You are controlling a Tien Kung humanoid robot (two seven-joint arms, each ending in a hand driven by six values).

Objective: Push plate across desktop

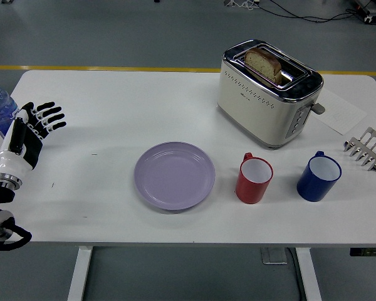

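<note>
Left hand hovers at the surface's far left edge, fingers spread, holding nothing, well apart from the plate. Plate sits flat mid-surface w/ bare space on its left, mugs on its right, so it looks set for a push from the side; right hand not seen.

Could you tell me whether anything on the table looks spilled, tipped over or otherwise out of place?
Nothing stands out. The purple plate, red mug and blue mug sit upright and unspilled, and the toaster holds a bread slice.
</note>
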